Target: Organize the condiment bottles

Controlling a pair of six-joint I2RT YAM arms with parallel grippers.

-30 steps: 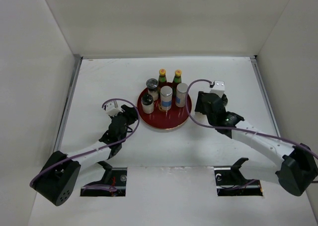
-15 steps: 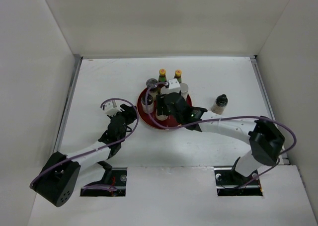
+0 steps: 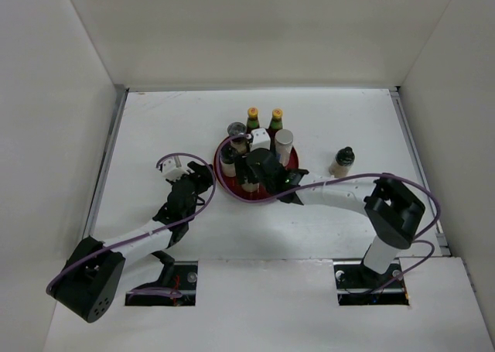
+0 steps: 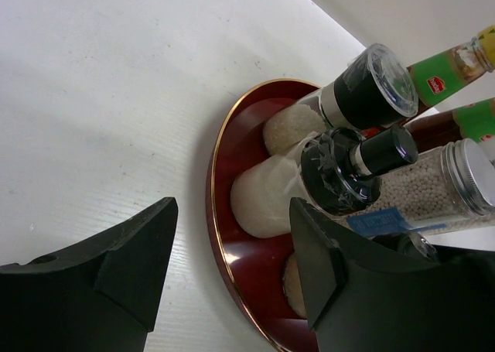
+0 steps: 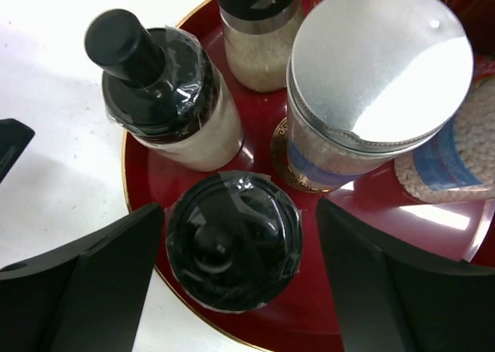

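The condiment bottles stand on a round dark-red tray (image 3: 240, 196). Two red sauce bottles (image 3: 253, 120) with green necks are at its far side. My right gripper (image 3: 251, 178) hangs over the tray. In the right wrist view it (image 5: 240, 213) is open, its fingers on either side of a black-lidded jar (image 5: 232, 244) at the tray's rim, with a gap on each side. A black-knobbed jar (image 5: 158, 89) and a silver-lidded jar (image 5: 379, 66) stand behind it. My left gripper (image 3: 205, 178) is open and empty just left of the tray (image 4: 247, 267).
One black-capped jar (image 3: 341, 162) stands alone on the white table, right of the tray. White walls close in the table on the left, back and right. The right arm lies across the table from its base to the tray.
My right arm has swung from right of the tray to over it and edged further left. The lone black-capped jar at the right has come into view. My left arm has not moved.
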